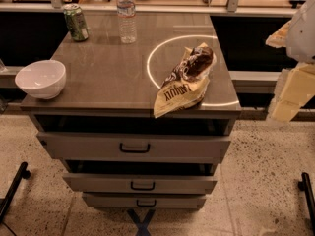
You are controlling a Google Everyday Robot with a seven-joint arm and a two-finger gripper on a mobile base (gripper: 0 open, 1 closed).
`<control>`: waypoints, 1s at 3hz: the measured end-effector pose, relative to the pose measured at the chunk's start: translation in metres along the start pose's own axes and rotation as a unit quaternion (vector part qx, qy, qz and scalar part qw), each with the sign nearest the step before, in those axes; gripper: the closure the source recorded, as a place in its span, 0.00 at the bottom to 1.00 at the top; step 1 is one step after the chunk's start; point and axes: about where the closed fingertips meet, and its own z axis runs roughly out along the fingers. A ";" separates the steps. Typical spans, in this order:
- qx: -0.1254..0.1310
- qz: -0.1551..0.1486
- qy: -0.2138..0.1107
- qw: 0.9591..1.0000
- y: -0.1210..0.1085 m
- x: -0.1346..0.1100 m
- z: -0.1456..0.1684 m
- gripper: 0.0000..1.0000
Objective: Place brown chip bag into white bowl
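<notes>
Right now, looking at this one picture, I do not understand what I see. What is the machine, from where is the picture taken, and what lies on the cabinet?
There is only one picture, from a camera looking down at a grey cabinet with drawers. Where the camera is mounted is not known. The machine is a mobile robot with one arm. The pale blocky parts at the right edge are that arm and its gripper, beside the cabinet and apart from everything on it. On the top, a white bowl stands at the front left corner, a green can at the back left and a water bottle at the back. The brown chip bag lies near the front right, its lower end over the edge. The bag is not held and lies far from the bowl.
</notes>
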 end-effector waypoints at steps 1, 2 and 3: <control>0.000 0.000 0.000 1.000 0.000 0.000 0.000 0.00; 0.021 0.053 -0.025 0.998 -0.030 -0.024 0.022 0.00; 0.047 0.073 -0.039 0.995 -0.063 -0.055 0.053 0.00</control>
